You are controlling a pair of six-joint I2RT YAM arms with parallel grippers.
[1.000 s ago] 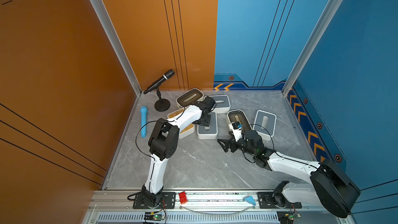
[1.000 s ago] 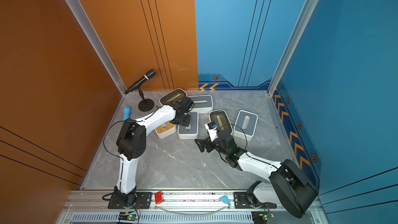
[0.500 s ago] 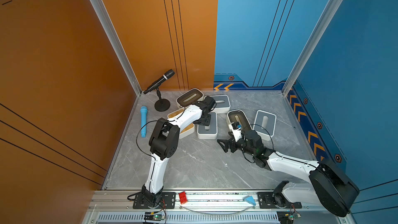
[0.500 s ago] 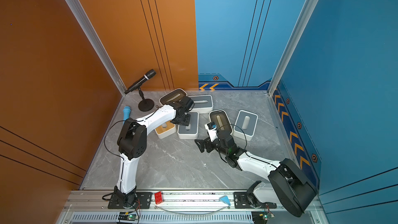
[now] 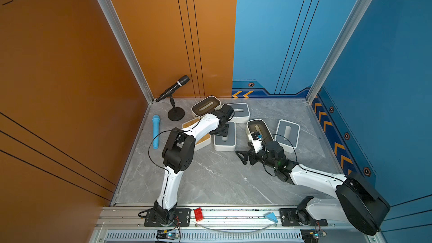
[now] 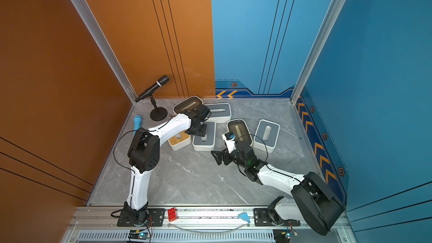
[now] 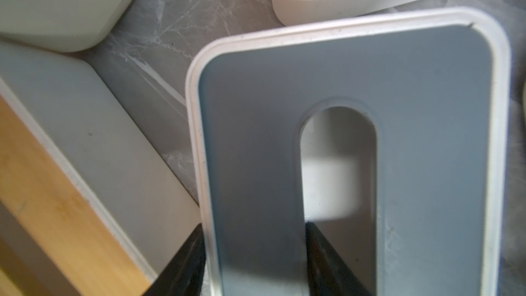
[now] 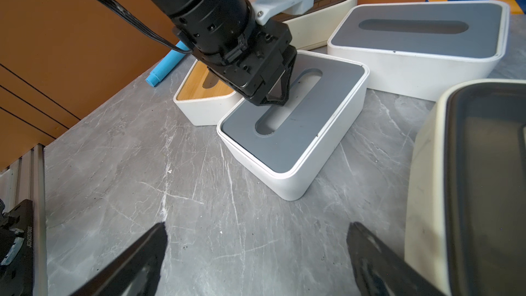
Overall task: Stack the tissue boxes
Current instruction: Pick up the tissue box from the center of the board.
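Your left pincer (image 5: 220, 133) is clamping the mid-frame grey-lidded tissue box (image 5: 230, 142) through its slot (image 7: 338, 166); your right pincer (image 5: 240, 157) is hanging wide open over the bench (image 5: 210, 178), to its lower right.

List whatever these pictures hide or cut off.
- Bamboo box: mostly under the left arm in both top views.
- Left gripper: fingers hidden beneath its own body in both top views.
- Middle grey box: one end cut by the left wrist view's edge.
- Nearer brown box: cut by the right wrist view's edge.
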